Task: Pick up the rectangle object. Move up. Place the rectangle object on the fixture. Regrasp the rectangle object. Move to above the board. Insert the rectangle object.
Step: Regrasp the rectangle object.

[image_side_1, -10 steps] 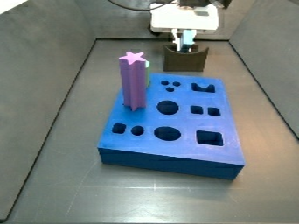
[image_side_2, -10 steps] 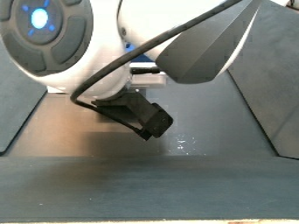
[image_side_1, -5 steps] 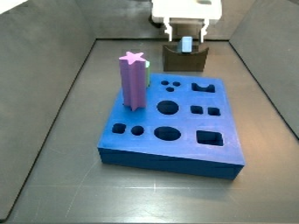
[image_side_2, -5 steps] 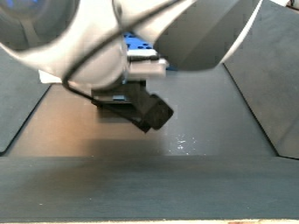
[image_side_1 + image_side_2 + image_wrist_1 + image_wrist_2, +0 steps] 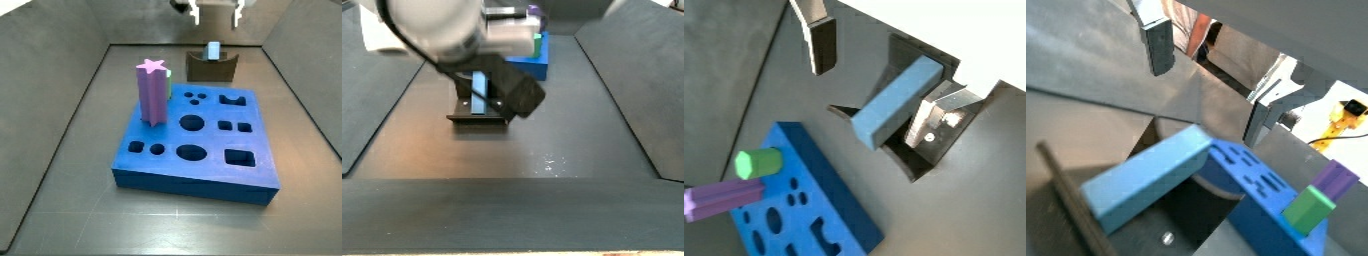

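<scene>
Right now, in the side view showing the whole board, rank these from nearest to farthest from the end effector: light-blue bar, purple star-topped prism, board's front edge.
End effector open at the top.
1. Light-blue bar, in the dark fixture just below.
2. Purple star-topped prism, standing at the board's left.
3. Blue board's front edge, nearest the camera.

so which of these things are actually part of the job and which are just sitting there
Part of the job:
- light-blue bar, propped in the fixture
- blue board with the holes
- gripper, open, above the bar and not touching it

Just sitting there:
- purple star-topped prism, standing upright in the board
</scene>
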Tool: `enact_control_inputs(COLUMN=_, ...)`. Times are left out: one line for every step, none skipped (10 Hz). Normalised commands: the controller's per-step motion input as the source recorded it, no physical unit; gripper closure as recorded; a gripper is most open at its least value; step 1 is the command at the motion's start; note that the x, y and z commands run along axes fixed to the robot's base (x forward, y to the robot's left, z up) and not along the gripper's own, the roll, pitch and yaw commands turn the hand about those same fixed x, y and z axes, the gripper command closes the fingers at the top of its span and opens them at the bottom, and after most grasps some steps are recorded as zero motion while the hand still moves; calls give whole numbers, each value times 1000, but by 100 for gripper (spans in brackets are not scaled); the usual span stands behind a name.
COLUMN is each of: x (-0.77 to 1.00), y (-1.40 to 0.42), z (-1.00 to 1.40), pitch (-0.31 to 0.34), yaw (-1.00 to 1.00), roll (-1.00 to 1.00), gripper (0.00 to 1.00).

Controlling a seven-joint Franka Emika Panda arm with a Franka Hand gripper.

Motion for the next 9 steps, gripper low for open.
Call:
enact_control_inputs(x=-33, y=-2, z=206, pitch=89, yaw=-50, roll=103, gripper=0)
enact_control_inputs(x=-97, y=-1000, z=821, pitch=41, yaw=3, roll=1000, gripper=0)
enact_control_inputs(x=-90, y=-1000, z=814, pitch=39, yaw=4, roll=1000, gripper=0)
enact_control_inputs(x=-125, y=-1000, z=813, pitch=28, yaw=4, roll=1000, gripper=0)
enact_control_inputs(x=-145, y=-973, z=735, pitch=20, yaw=3, roll=1000, gripper=0)
enact_control_inputs(x=-117, y=-782, z=475, pitch=13, yaw=3, roll=1000, gripper=0)
enact_control_inputs(x=-86, y=-625, z=260, pitch=10, yaw=3, roll=1000, gripper=0)
enact_control_inputs(x=-61, y=-459, z=74, pitch=8, yaw=3, roll=1000, gripper=0)
enact_control_inputs(x=-37, y=-210, z=28, pitch=5, yaw=4, roll=1000, gripper=0)
